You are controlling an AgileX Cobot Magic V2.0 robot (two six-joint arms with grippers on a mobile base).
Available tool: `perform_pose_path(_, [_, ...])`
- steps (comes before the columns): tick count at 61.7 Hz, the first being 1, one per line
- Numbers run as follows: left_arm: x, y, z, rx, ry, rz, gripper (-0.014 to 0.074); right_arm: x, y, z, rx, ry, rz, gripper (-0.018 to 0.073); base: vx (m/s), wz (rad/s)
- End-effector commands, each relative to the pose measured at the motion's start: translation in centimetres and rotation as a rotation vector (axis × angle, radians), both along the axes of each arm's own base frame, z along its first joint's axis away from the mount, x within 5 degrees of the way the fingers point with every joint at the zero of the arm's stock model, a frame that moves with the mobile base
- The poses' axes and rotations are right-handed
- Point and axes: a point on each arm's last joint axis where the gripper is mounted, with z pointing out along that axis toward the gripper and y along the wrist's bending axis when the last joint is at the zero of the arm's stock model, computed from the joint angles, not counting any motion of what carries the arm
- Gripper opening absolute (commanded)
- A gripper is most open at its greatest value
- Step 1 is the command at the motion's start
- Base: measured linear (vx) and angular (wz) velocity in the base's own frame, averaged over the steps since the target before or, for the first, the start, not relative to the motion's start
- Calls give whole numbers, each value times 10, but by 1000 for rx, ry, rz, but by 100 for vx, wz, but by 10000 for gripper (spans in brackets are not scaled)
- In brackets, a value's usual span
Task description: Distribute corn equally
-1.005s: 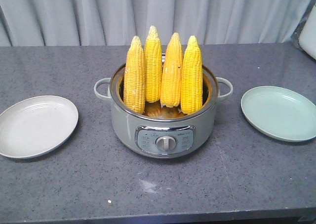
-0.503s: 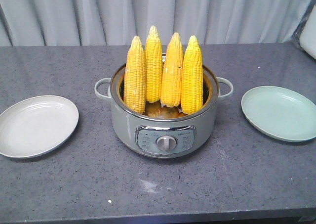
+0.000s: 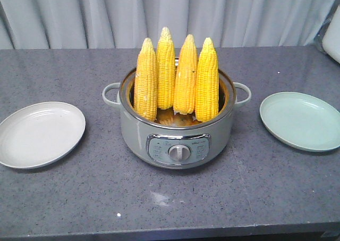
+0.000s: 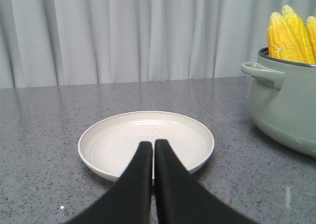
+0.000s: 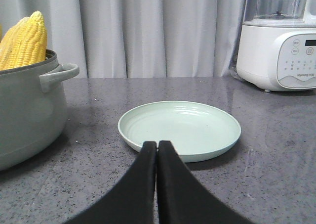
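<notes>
Corn [image 3: 175, 80] untouched, right of my left gripper [image 4: 153, 147], left of my right gripper [image 5: 156, 146]; both pinched together, empty. Next: open one, approach, grip.

Even, soft light, faint shadows under the plates [image 3: 41, 135], sharp focus throughout.
</notes>
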Motion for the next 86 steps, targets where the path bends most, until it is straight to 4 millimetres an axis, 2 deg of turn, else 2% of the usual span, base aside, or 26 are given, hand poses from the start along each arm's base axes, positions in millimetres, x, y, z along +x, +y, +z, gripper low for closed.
perform_pose_path(1, [-1, 0, 2, -13, -69, 1, -6, 0, 1, 5, -9, -69, 11, -6, 0, 0])
perform_pose_path(86, [-1, 1, 5, -14, -97, 3, -6, 0, 1, 5, -9, -69, 11, -6, 0, 0])
